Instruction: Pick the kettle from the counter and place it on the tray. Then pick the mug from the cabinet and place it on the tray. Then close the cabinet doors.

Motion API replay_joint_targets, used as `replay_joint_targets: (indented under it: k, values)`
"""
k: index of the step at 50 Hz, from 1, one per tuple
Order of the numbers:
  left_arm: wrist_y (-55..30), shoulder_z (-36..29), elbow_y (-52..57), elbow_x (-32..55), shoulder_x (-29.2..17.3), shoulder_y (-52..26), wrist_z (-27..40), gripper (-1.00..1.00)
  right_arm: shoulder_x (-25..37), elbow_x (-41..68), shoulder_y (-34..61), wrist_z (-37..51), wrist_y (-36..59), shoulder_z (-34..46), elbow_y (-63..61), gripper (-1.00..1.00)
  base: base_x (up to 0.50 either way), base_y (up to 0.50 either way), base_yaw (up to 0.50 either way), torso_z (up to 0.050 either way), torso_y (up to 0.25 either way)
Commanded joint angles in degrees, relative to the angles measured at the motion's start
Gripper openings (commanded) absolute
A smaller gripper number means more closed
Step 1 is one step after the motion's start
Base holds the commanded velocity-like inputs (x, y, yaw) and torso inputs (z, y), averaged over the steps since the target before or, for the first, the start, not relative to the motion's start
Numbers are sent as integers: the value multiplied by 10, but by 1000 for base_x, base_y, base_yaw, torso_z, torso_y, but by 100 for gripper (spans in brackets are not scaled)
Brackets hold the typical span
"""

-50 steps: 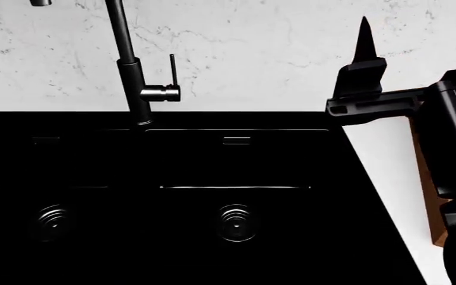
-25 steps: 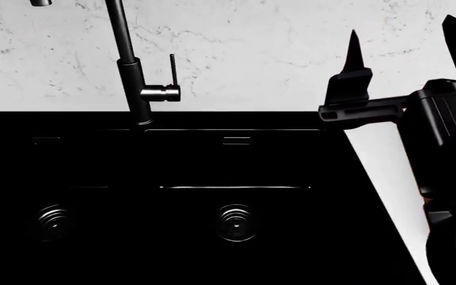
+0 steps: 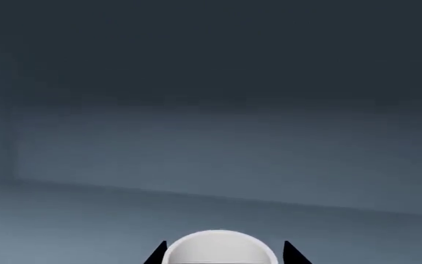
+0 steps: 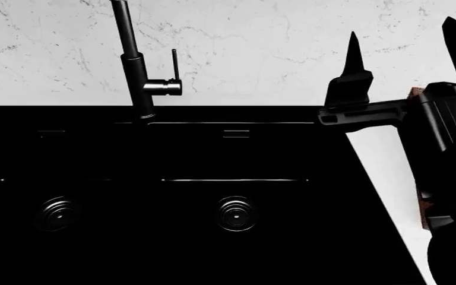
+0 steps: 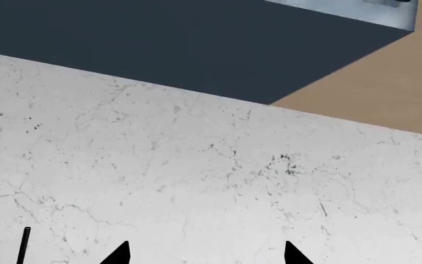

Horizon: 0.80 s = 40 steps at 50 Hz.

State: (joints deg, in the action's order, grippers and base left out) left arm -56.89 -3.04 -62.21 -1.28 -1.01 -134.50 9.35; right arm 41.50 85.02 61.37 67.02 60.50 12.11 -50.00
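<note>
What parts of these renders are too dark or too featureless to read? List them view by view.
Head view: the black sink renders almost pure black, only the drains and thin rim highlights showing; the right gripper is a dark silhouette against the marble wall. Left wrist view: flat blue-grey haze, only the white rounded object between the black fingertips showing clearly. Right wrist view: evenly lit, crisp marble veins.

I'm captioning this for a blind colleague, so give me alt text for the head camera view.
A large black double sink with two round drains fills most of the view, a tall black faucet rising behind it against a white marbled backsplash. The black right gripper is raised at right, fingers apart, above the plain white countertop.
</note>
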Motion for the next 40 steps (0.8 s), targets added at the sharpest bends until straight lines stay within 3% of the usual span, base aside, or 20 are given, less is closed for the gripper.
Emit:
replay_joint_targets:
  k: [1,18,27,31,32,34,36,38,40]
  values:
    - [-57,11,85,-25,6,-5,-23,-100,5,17,5,13,-1,1,-7,100,-332,0,0,0,0]
    - [-107,5,139,-24,2,-4,-64,-100,5,24,11,19,-6,5,-10,100,-324,0,0,0,0]
    - [-289,-6,444,13,-15,125,-107,-100,7,7,-8,7,-16,-2,-19,100,-25,0,0,0,0]
    - [-331,-5,540,36,-27,187,-113,-100,7,-3,-18,1,-21,-4,-22,100,0,0,0,0,0]
    - [-331,-6,554,75,-37,203,-89,-100,7,-4,-20,0,-22,-4,-23,100,0,0,0,0,0]
    - [-331,-8,587,247,-99,242,83,-100,7,-8,-23,-3,-23,-5,-24,100,0,0,0,0,0]
    - [-331,0,608,418,-132,275,255,-100,8,-10,-26,-4,-24,-5,-24,100,0,0,0,0,0]
    - [-329,7,631,590,-150,312,308,-100,7,-14,-29,-6,-25,-4,-24,100,0,0,0,0,0]
    - [-329,13,652,652,-162,345,344,-100,7,-20,-32,-10,-26,-3,-24,100,0,0,0,0,0]
